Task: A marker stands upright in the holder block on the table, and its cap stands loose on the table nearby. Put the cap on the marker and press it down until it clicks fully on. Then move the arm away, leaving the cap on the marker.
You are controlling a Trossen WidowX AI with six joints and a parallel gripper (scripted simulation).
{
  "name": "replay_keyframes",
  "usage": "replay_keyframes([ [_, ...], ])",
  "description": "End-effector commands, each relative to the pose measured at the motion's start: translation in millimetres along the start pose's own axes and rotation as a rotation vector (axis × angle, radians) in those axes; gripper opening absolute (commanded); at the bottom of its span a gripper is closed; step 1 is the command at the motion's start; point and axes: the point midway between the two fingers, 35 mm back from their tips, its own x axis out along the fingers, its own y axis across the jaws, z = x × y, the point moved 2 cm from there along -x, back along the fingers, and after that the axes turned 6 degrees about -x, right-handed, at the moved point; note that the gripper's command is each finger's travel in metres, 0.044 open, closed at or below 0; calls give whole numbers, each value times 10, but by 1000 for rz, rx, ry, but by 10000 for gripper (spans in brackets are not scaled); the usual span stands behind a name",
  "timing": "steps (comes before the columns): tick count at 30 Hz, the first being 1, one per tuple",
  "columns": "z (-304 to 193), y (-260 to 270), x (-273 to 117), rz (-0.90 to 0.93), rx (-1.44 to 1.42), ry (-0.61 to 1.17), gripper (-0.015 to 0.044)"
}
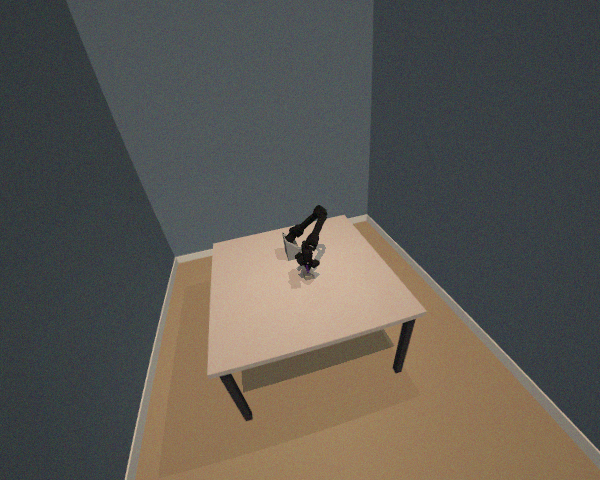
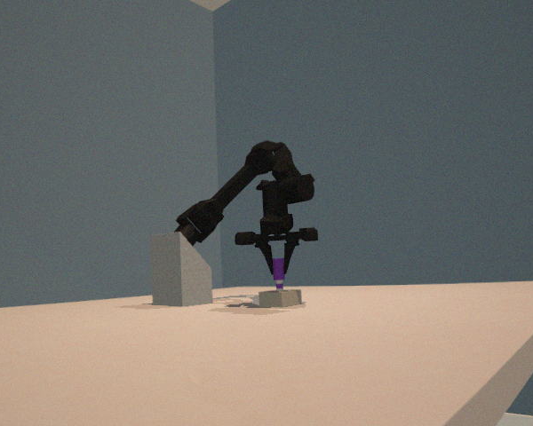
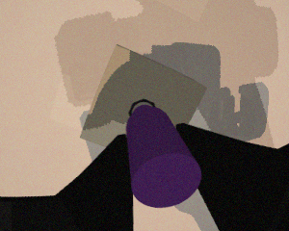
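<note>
The purple cap point(image 2: 278, 268) point(image 3: 164, 178) is upright between the fingertips of my gripper point(image 2: 278, 272) point(image 3: 151, 137), which is shut on it. The cap sits over the upper part of the marker point(image 2: 279, 281). Below the cap, a short pale strip and a purple band of the marker show in the exterior view. The marker stands upright in the grey-beige holder block point(image 2: 279, 298) point(image 3: 159, 82). In the wrist view, the cap hides nearly all of the marker, and a thin dark ring shows at the cap's far end. I cannot tell whether the cap is fully seated.
The arm's grey wedge-shaped base point(image 1: 291, 250) point(image 2: 180, 275) stands on the table point(image 1: 269, 320) point(image 2: 211, 358) behind the holder in the top view and left of it in the exterior view. Arm shadows fall around the holder.
</note>
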Motion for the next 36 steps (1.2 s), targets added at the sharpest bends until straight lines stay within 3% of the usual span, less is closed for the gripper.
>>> replay_keyframes([
  [1,0,0,0,0,0,0,26],
  [17,0,0,0,0,0,0,440],
  [20,16,7,-121,-1,0,-2,440],
  [24,12,0,-719,-3,1,-3,440],
  [30,8,-2,-751,-3,1,-3,440],
  [36,10,-14,-707,-2,-448,-1,282],
])
